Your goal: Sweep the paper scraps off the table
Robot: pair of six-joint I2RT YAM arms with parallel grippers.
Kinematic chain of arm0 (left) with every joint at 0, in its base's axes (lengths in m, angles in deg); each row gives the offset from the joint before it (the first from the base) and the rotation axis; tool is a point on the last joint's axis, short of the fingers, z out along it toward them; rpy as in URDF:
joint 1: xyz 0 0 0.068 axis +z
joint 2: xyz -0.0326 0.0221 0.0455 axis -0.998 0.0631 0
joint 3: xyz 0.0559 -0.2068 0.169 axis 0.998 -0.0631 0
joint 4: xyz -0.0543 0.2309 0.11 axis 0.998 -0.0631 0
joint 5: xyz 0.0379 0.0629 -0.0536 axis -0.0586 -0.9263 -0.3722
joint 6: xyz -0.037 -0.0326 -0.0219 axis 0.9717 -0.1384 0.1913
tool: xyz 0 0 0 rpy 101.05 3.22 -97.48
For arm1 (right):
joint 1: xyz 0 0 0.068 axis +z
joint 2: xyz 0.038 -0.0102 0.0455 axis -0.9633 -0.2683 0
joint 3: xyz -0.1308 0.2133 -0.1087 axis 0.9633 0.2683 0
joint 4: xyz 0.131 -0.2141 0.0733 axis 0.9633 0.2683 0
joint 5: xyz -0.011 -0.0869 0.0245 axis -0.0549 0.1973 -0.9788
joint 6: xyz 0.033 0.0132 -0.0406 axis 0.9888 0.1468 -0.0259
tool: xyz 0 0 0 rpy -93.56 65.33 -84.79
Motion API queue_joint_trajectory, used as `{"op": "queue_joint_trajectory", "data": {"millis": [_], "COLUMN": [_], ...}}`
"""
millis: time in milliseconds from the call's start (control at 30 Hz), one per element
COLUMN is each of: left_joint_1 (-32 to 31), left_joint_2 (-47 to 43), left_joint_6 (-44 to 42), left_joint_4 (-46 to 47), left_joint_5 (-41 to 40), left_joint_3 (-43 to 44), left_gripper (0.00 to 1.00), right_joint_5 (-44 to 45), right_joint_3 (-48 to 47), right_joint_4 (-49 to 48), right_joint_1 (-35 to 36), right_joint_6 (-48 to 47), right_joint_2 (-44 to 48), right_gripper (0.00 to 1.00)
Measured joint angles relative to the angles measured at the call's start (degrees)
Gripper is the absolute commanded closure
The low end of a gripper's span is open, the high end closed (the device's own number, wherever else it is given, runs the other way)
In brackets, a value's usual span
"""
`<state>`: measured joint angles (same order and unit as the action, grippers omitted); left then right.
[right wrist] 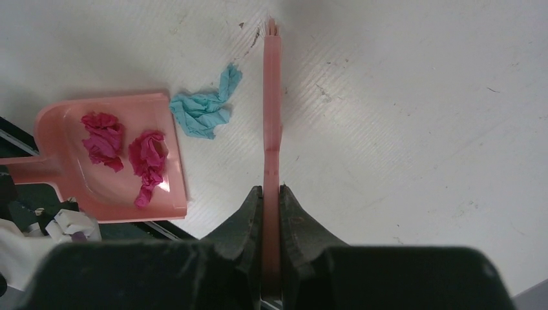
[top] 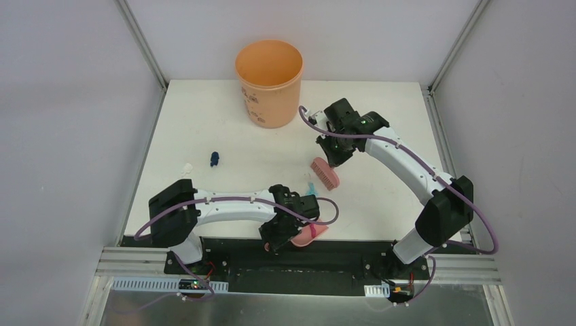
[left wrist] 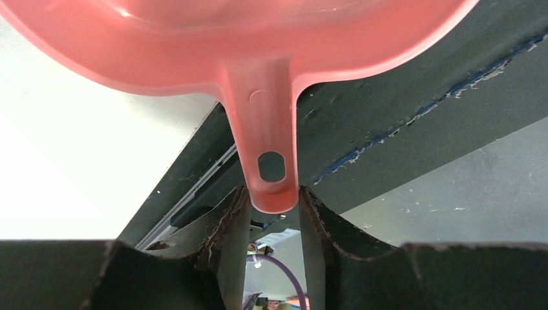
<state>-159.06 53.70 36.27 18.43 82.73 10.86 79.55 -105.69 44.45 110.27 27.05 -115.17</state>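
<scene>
My right gripper (top: 337,155) is shut on the handle of the pink hand brush (top: 325,172), which shows edge-on in the right wrist view (right wrist: 272,123). My left gripper (top: 284,229) is shut on the handle of the pink dustpan (top: 307,236), at the near edge of the white table (top: 380,122). In the left wrist view the handle (left wrist: 271,148) sits between the fingers. Two magenta paper scraps (right wrist: 102,137) (right wrist: 148,158) lie in the dustpan (right wrist: 58,123). A teal scrap (right wrist: 203,110) lies on the table between dustpan lip and brush. A dark blue scrap (top: 214,159) and a white scrap (top: 188,167) lie at the left.
An orange bucket (top: 268,81) stands at the back middle of the table. Grey walls and metal posts frame the table. A black strip and metal rail (top: 306,261) run along the near edge by the arm bases.
</scene>
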Motion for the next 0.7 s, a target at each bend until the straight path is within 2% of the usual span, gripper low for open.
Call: {"op": "queue_joint_trajectory", "data": {"millis": [233,433,567,700], "left_joint_1": [-1.2,-1.5,-2.0,-2.3], "left_joint_2": [0.1,1.3,1.4,1.3], "left_joint_6": [0.0,0.1,1.3,4.2], "left_joint_4": [1.5,1.9,1.4,-3.6], "left_joint_5": [-0.6,-2.1,-2.4,-1.8], "left_joint_3": [-0.2,-0.2,-0.2,1.2], "left_gripper": [0.64,0.82,0.87,0.93], "right_joint_5": [-0.4,-0.6,-0.7,0.5], "right_joint_3": [0.0,0.9,1.1,1.5], "right_joint_4": [0.0,0.0,0.0,0.1], "right_joint_1": [0.0,0.0,0.0,0.0], "right_joint_6": [0.0,0.1,0.1,0.0], "right_joint_2": [0.1,0.8,1.5,2.3], "right_gripper": [1.00,1.00,1.00,1.00]}}
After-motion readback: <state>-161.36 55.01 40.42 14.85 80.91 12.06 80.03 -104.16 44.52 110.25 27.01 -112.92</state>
